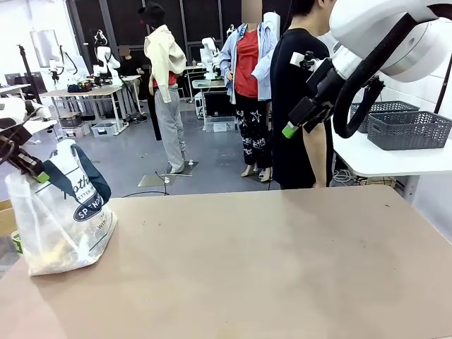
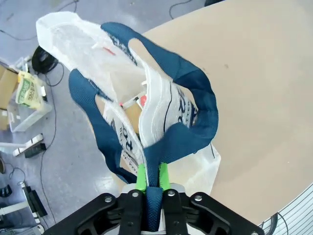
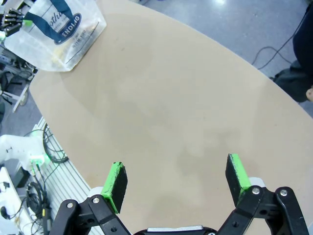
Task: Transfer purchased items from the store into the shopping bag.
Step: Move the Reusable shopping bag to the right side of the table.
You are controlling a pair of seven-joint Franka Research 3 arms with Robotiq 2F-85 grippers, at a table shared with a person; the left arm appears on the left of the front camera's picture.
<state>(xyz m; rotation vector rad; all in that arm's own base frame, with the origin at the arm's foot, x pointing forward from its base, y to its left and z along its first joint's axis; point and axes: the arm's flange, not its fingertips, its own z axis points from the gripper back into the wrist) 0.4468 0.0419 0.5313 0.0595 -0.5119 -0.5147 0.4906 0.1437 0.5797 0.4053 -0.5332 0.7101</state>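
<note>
The shopping bag (image 1: pixel 67 219), clear plastic with navy straps and an oval logo, stands at the table's left edge. My left gripper (image 1: pixel 37 173) is shut on one navy strap (image 2: pixel 188 132), its green pads (image 2: pixel 141 176) pinching the webbing. Purchased items lie inside the bag: yellowish pieces (image 1: pixel 60 251) at the bottom, and a red bit (image 2: pixel 143 100) and a brown box (image 2: pixel 131 115) through its mouth. My right gripper (image 1: pixel 291 129) hangs high at the right, open and holding nothing (image 3: pixel 177 176) above bare table. I cannot tell whether a far grey basket (image 1: pixel 408 129) is the store.
A person in black (image 1: pixel 300 106) stands at the far side. The lattice baskets sit on a white side table (image 1: pixel 395 162) at the right. The brown tabletop (image 1: pixel 268 261) stretches bare from the bag rightward. Boxes and cables lie on the floor beyond the left edge (image 2: pixel 27 93).
</note>
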